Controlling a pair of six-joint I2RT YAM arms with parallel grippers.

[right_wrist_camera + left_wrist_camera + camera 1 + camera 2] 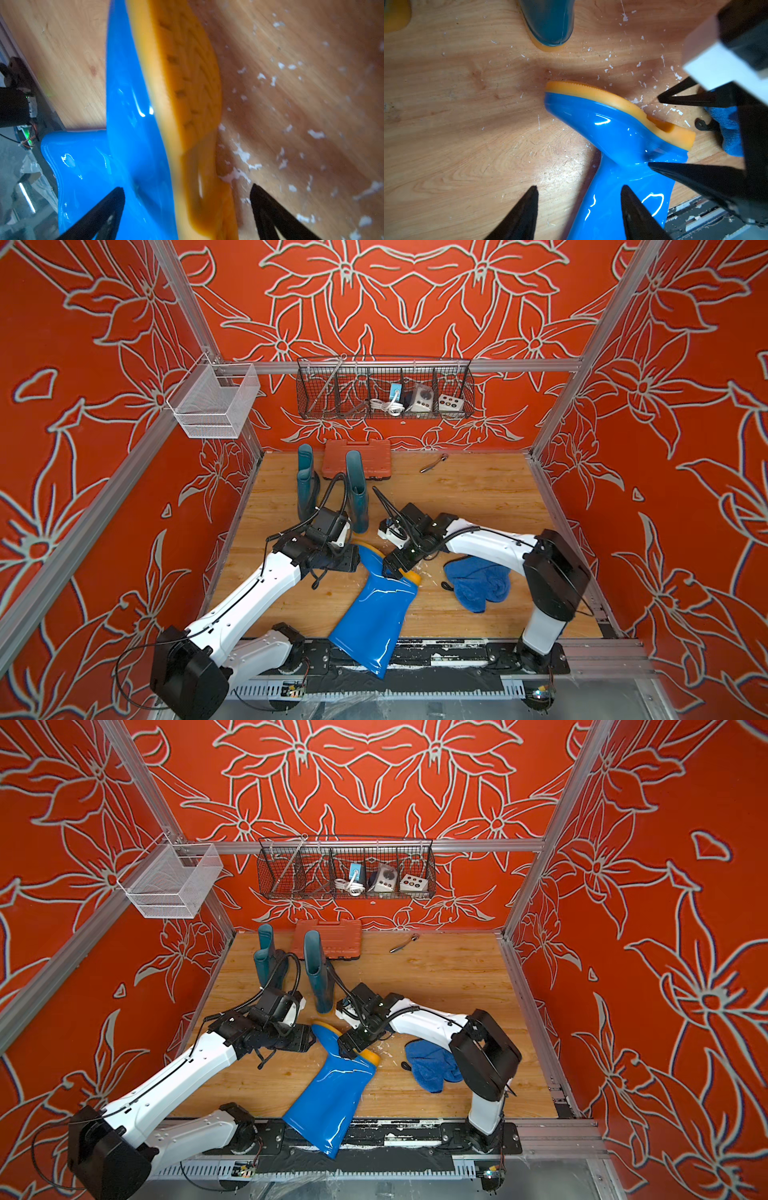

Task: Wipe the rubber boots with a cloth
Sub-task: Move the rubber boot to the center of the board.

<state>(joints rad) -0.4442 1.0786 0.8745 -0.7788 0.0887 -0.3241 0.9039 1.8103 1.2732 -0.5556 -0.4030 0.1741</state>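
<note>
Rubber is gleaming on the bright blue boot (374, 614), lying on its side at the near edge of the table (478, 497), shaft overhanging it. The left gripper (579, 187) is hovering by its ankle, jaws partly spread on nothing; the right gripper (187, 187) is straddling the heel, jaws wide; the cloth (478, 585) is lying crumpled just right of it. Far left, two teal boots (305, 493) (357, 489) are standing upright before the orange case (357, 458).
</note>
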